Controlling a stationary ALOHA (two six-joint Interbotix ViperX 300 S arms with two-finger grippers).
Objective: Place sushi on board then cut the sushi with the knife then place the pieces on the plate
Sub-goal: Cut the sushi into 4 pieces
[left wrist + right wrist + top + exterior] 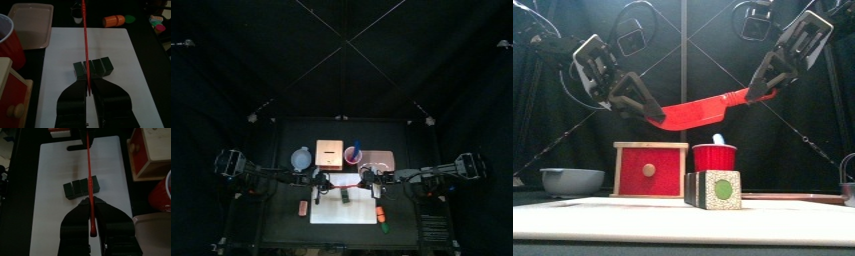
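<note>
A dark green sushi roll (714,188) with a speckled end lies on the white board (607,208), still in one piece of joined blocks (92,68) (83,187). The red knife (700,107) hangs tilted in the air above the roll. My left gripper (647,111) (88,82) is shut on one end of it and my right gripper (763,93) (89,203) is shut on the other. In both wrist views the blade (85,40) (87,168) runs as a thin red line over the roll. The pink plate (378,157) (33,22) lies behind the board at the right.
Behind the board stand a wooden box with a red drawer front (651,170), a red cup (715,158) and a blue-grey bowl (572,180). Small toy foods lie beside the board: an orange one (115,20) with a green top (130,18) and a red one (303,207).
</note>
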